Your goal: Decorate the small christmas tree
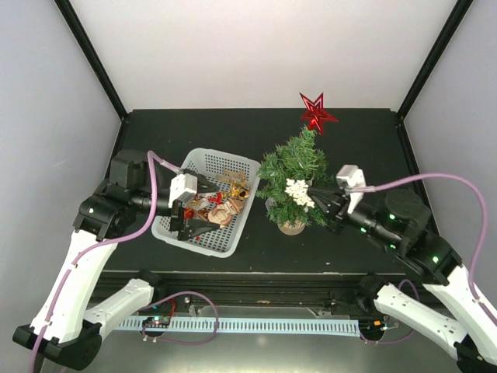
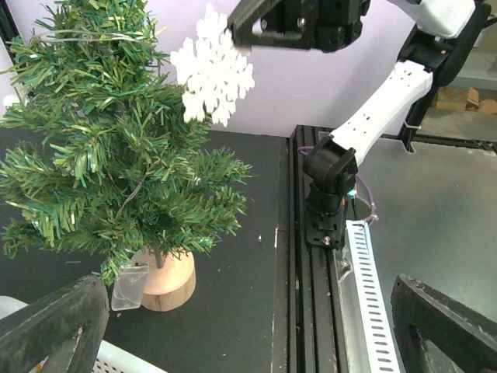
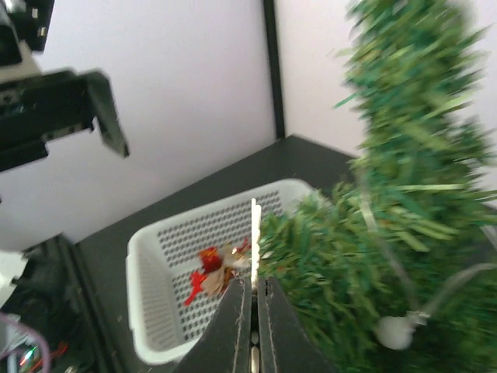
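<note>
The small christmas tree (image 1: 293, 172) stands on its round tan base (image 1: 292, 226) mid-table, with a red star (image 1: 317, 113) at its top. My right gripper (image 1: 316, 196) is shut on a white snowflake ornament (image 1: 298, 192) and holds it in the air just in front of the tree. The snowflake shows edge-on between the fingers in the right wrist view (image 3: 254, 241), and flat beside the tree (image 2: 109, 148) in the left wrist view (image 2: 211, 71). My left gripper (image 1: 203, 220) is open over the white basket (image 1: 194, 165), above the ornaments (image 1: 221, 203).
The white basket holds several red, gold and brown ornaments (image 3: 213, 272). A clear tag (image 2: 129, 285) hangs by the tree's base (image 2: 165, 280). The black table's front rail (image 2: 318, 256) and a slotted white cable duct (image 1: 256, 324) run along the near edge.
</note>
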`<state>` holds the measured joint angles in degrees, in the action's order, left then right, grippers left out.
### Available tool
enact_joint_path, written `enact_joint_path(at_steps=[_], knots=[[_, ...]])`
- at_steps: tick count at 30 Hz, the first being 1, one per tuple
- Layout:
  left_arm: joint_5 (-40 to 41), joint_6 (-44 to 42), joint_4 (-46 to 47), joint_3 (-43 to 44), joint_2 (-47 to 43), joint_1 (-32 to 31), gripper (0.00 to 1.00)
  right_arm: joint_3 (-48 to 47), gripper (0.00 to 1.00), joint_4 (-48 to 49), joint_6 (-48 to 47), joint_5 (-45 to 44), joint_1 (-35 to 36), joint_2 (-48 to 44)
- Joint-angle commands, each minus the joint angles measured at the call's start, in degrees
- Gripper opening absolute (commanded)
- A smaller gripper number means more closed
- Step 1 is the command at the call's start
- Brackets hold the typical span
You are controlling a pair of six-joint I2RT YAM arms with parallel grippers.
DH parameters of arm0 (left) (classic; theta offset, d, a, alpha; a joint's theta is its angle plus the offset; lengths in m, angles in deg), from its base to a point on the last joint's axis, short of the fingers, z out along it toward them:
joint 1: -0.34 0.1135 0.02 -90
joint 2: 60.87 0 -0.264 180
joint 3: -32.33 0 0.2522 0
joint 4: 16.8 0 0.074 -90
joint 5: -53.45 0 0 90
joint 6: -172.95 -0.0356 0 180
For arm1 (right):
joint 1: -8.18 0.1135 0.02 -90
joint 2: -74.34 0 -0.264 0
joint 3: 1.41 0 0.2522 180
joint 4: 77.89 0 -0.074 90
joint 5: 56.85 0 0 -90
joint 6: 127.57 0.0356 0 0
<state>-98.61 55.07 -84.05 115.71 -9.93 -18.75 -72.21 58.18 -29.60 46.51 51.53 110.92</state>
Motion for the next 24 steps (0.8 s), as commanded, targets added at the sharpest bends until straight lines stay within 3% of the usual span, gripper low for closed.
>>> enact_joint_path(at_steps=[1,7,14,24], knots=[[-2.57,-0.95,0.73,-0.74,-1.57,0.84,0.99,0.5,0.01,4.09,1.39,-12.27,0.19,-7.23],[-3.53,-0.74,1.12,-1.29,-2.06,1.38,0.99,-1.44,0.01,2.15,3.01,-14.61,0.22,-9.61],[-4.27,0.28,2.33,-2.14,-2.89,2.36,0.99,0.05,0.01,0.26,6.79,-28.81,0.17,-10.86],[-4.29,2.2,4.46,-3.33,-3.34,3.73,0.99,-1.58,0.01,4.28,10.67,-38.53,0.21,-0.52]])
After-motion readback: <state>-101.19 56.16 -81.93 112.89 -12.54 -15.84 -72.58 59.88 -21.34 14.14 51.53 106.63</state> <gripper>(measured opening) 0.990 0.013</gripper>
